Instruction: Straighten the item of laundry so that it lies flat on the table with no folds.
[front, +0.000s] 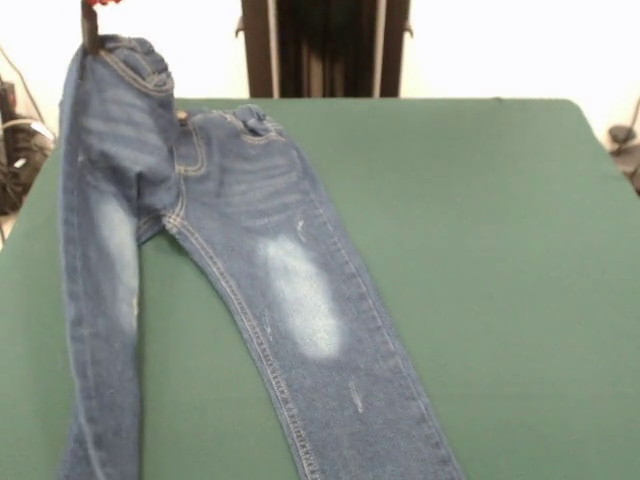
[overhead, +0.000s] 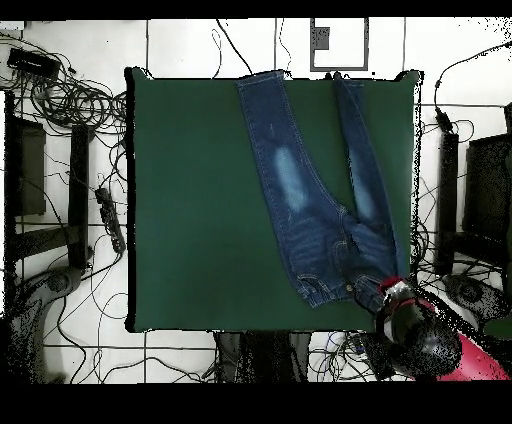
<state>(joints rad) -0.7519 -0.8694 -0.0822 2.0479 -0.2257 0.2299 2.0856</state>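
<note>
A pair of blue jeans lies spread over the green table, with pale faded patches on both thighs. In the front view one leg runs flat from the waistband down toward the bottom edge, its faded patch facing up. The other side of the waistband is raised off the cloth at the upper left, so that leg hangs down along the table's left side with a soft fold at the crotch where the two legs part.

The gripper shows only as a dark tip with a bit of red at the top left corner, right at the lifted waistband corner, pinching the denim there and holding it up.

From overhead, the jeans lie on the right half of the table, legs reaching to the far edge and the waistband near the lower right corner, where the red and black arm meets it.
</note>
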